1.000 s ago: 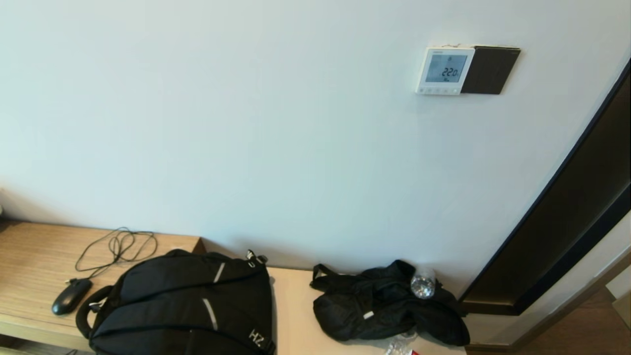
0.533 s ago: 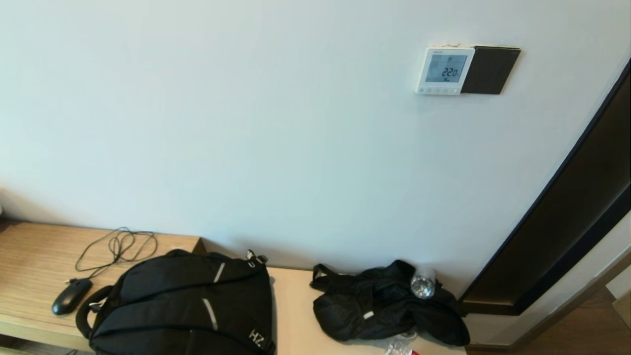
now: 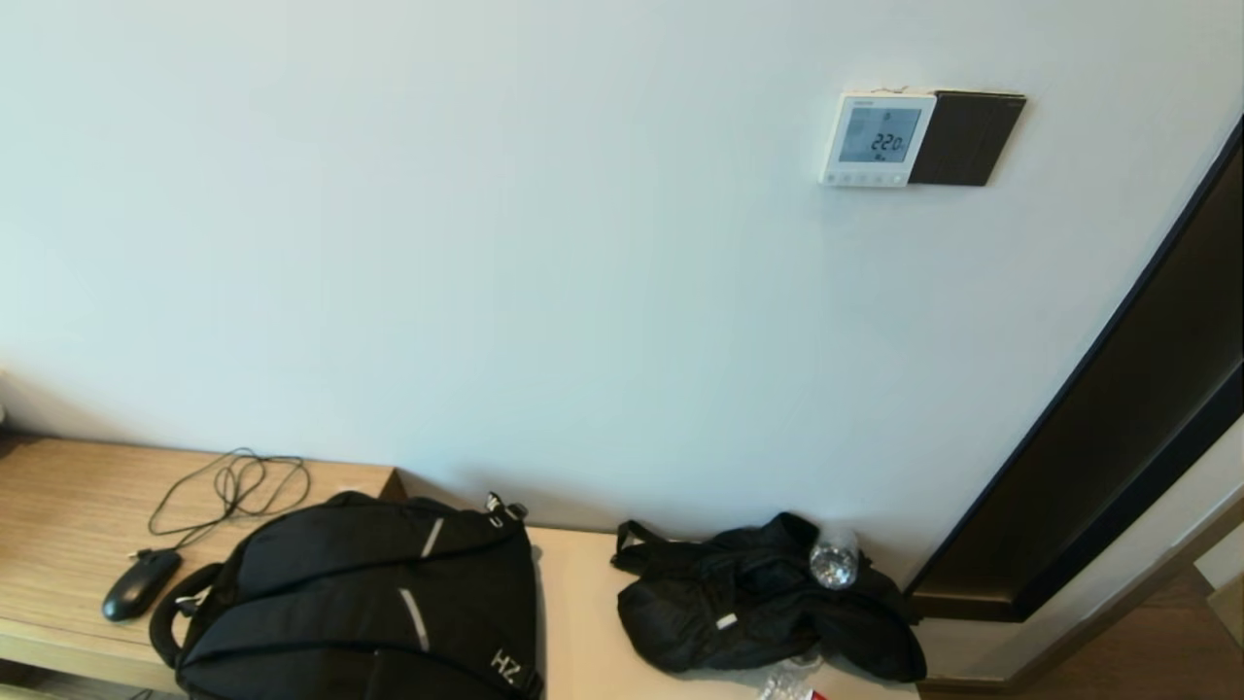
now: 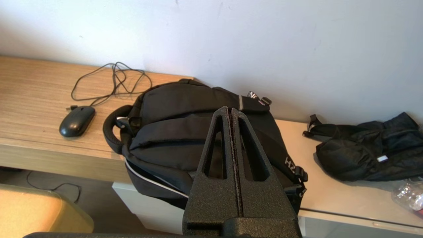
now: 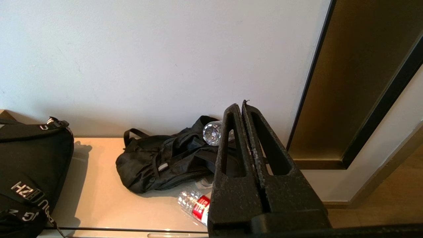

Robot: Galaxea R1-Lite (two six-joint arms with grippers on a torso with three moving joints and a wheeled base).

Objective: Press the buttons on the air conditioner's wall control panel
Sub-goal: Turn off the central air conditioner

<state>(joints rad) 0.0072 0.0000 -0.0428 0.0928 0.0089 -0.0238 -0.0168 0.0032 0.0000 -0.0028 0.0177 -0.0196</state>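
The air conditioner's wall control panel [image 3: 877, 138] is a small white square on the wall at the upper right of the head view, its grey screen reading 22.0. The buttons [image 3: 865, 178] run in a row along its lower edge. Neither arm shows in the head view. My left gripper [image 4: 230, 110] is shut and empty, low down over the black backpack. My right gripper [image 5: 241, 105] is shut and empty, low down over the black bag, far below the panel.
A plain black square panel [image 3: 965, 138] adjoins the white one. Below are a wooden desk [image 3: 58, 506] with a mouse [image 3: 141, 583] and cable, a black backpack [image 3: 369, 603], a black bag [image 3: 758, 603], plastic bottles [image 5: 193, 204], and a dark door frame [image 3: 1118, 428] at right.
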